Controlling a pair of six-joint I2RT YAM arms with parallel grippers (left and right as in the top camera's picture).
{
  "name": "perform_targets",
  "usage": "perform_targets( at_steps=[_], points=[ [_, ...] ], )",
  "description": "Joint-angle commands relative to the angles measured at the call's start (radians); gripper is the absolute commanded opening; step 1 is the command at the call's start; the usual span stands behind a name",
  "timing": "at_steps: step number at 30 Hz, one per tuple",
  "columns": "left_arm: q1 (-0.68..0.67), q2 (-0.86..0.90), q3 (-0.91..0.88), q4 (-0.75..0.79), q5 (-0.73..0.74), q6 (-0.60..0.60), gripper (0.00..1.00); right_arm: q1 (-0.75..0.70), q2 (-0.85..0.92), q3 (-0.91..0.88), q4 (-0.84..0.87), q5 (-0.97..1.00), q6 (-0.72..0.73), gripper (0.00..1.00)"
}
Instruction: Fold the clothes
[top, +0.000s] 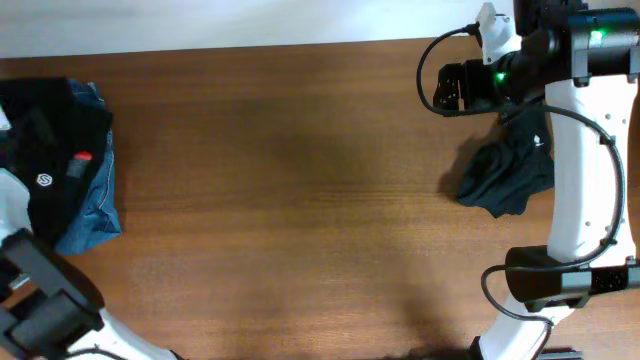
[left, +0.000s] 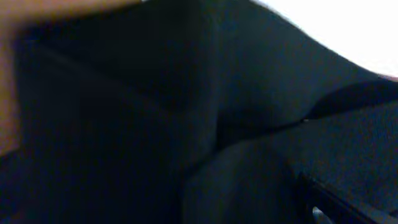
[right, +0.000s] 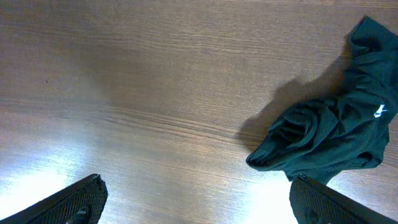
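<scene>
Blurred black fabric (left: 124, 124) fills the left wrist camera from edge to edge, so close that it cannot be told whether the jaws of the left arm (top: 45, 295) are spread or closed. Across the brown wooden table (top: 300, 180), a crumpled dark garment (right: 329, 134) with a small white mark lies bunched in loose folds. In the overhead view it sits partly under the white link of the right arm (top: 575, 170). The right gripper (right: 196, 183) hangs over bare wood just beside that crumpled garment, on its far-edge side, its two black fingers (right: 74, 202) spread wide and holding nothing. Well apart from the crumpled garment, at the table's opposite end, sits a heap of clothes. There a black shirt (top: 40, 195) bearing a small round white logo lies on a blue denim garment (top: 95, 205). A small red tag (top: 82, 158) shows near the logo, and the left arm is close by the heap.
</scene>
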Motion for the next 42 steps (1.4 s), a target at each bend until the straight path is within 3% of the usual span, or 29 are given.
perform_targets(
  at_steps=[1, 9, 18, 25, 32, 38, 42],
  points=[
    [-0.008, 0.107, 0.003, 0.007, 0.036, -0.001, 0.99, 0.000, 0.002, -0.006, -0.005, -0.021, -0.006, 0.99],
    [-0.050, 0.314, 0.003, -0.011, 0.059, -0.001, 0.99, 0.000, 0.002, -0.006, -0.006, -0.032, -0.006, 0.98],
    [-0.085, 0.330, 0.003, -0.038, 0.064, -0.003, 0.99, 0.000, 0.002, -0.006, -0.006, -0.047, -0.006, 0.99],
    [-0.086, 0.187, 0.005, -0.055, 0.087, -0.032, 0.99, 0.000, 0.002, -0.006, -0.005, -0.046, -0.007, 0.99],
    [-0.086, -0.082, 0.005, -0.077, 0.052, -0.031, 0.99, 0.000, 0.002, -0.006, 0.000, -0.047, -0.007, 0.99],
    [-0.085, -0.159, 0.005, -0.077, -0.066, -0.027, 0.99, 0.000, 0.002, -0.006, -0.001, -0.046, -0.007, 0.99],
    [-0.085, -0.164, 0.008, -0.076, -0.068, -0.027, 0.99, 0.000, 0.002, -0.006, -0.002, -0.046, -0.007, 0.99]
  ],
)
